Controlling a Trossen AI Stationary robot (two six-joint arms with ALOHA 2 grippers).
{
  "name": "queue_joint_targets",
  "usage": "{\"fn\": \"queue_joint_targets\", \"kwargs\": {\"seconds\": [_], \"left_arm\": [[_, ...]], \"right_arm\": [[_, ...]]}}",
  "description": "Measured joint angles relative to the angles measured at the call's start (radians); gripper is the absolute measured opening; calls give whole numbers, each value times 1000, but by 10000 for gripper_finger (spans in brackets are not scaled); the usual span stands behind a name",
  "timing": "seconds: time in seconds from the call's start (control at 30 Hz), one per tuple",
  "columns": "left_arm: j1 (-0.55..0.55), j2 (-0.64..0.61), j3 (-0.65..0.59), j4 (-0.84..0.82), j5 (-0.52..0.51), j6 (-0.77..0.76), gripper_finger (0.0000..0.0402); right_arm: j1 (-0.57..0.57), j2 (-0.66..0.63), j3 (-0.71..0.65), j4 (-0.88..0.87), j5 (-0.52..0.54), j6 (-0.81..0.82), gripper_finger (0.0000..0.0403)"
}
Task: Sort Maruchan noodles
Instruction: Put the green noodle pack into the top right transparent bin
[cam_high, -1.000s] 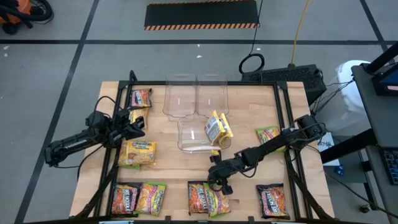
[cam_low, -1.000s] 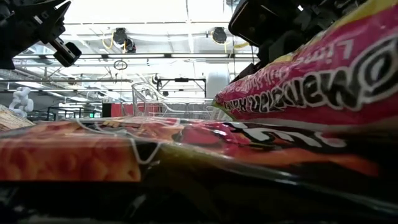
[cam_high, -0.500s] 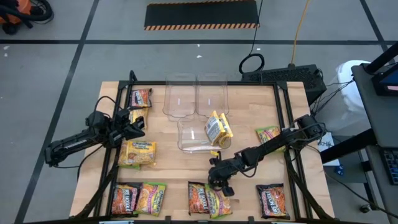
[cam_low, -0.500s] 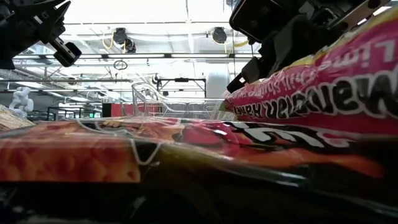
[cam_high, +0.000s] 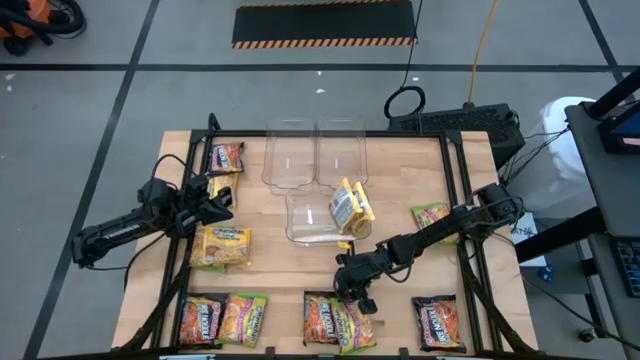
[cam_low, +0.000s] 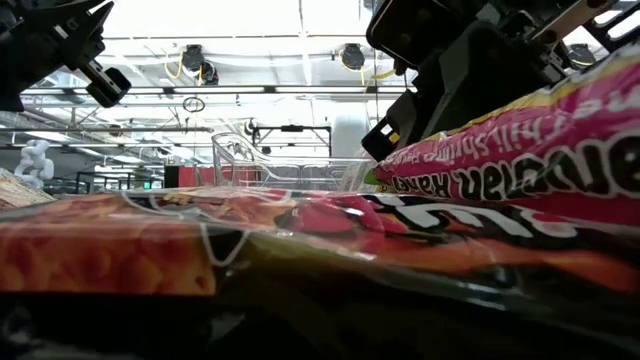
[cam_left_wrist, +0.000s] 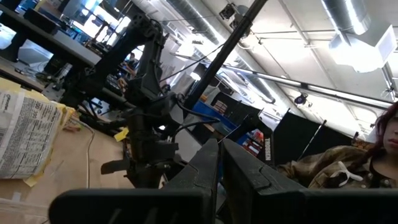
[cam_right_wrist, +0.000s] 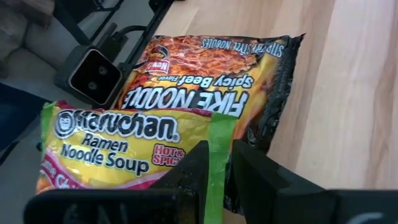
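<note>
you are looking down on a wooden worktop (cam_high: 400, 200) ringed with maruchan noodles packets. three clear plastic bins (cam_high: 315, 155) sit near the middle and far edge: the two at the back look empty, and the nearer one (cam_high: 318, 218), lying toward the centre, has two yellow packets (cam_high: 350, 205) leaning together at its right side, half in and half out.

your right gripper (cam_high: 352, 293) is low at the front edge, jaws set either side of the green border of a lime-green chili packet (cam_right_wrist: 134, 149) that overlaps a dark fire noodle spicy beef packet (cam_right_wrist: 214, 81). whether the jaws actually pinch it, i cannot tell. your left gripper (cam_high: 222, 195) hangs above the left side near a yellow packet (cam_high: 222, 245), jaws nearly together and holding nothing.

other packets lie along the front edge (cam_high: 222, 318), at the front right corner (cam_high: 438, 320), the right edge (cam_high: 433, 216) and the far left corner (cam_high: 227, 156).

expect each packet to be light, with slick crinkly film around a brittle noodle block. take it by the flat sealed edge, not the middle, and squeeze gently.
</note>
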Motion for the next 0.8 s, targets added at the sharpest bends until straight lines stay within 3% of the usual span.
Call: {"fn": "queue_joint_targets", "kwargs": {"seconds": [0.23, 0.8], "left_arm": [[0, 0, 0, 0, 0, 0, 26], [0, 0, 0, 0, 1, 0, 26]], "right_arm": [[-11, 1, 0, 1, -44, -1, 67], [-21, 2, 0, -8, -38, -40, 67]]}}
